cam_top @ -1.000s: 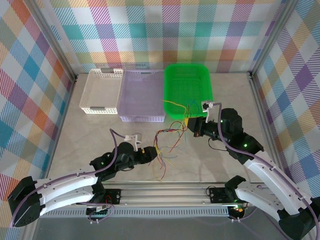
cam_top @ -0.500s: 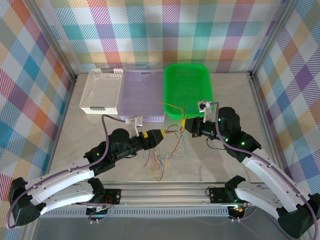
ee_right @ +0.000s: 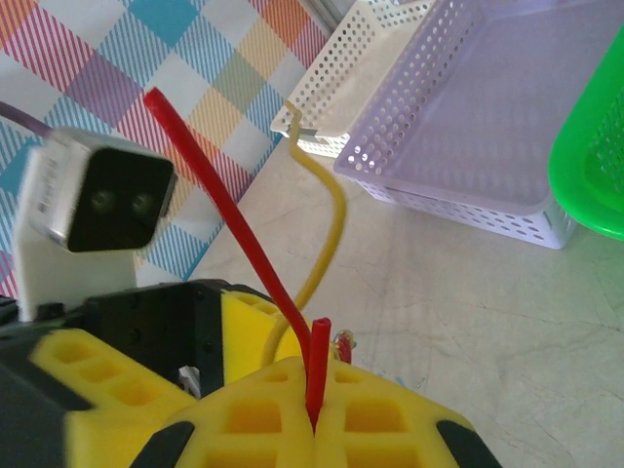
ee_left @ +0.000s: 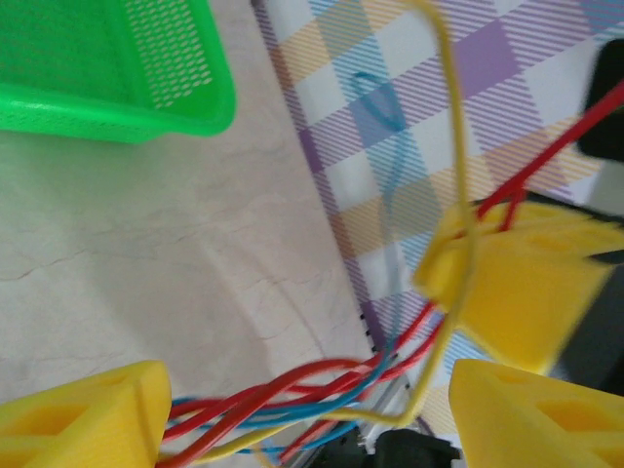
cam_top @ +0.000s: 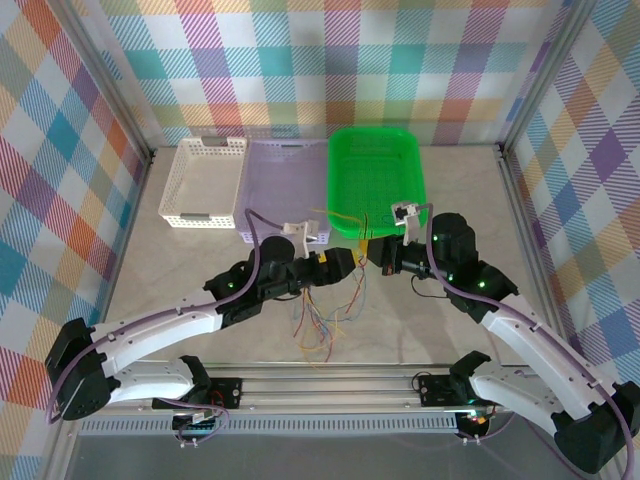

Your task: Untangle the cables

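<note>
While the right gripper (cam_top: 378,256) pinches two red strands, we judge the step in hand to be bringing the open left gripper up to take hold of the cables too. Advice: once both hold, pull slowly away from the left gripper (cam_top: 345,266), and stop if a loop tightens.

Top external: both arms reach to mid-table with grippers held high, and the wrists are nearly nose to nose just in front of the green basket (cam_top: 400,150). The cables (cam_top: 316,322) hang below the left gripper and trail onto the table (cam_top: 200,270).

Left wrist: the left gripper's fingers (ee_left: 88,414) stand wide apart and clamp nothing. Twisted red, blue and yellow strands cross the gap towards the right gripper's pads (ee_left: 517,292).

Right wrist: the right gripper is closed on two red strands (ee_right: 318,366). A yellow cable (ee_right: 331,224) arcs up behind it.
</note>
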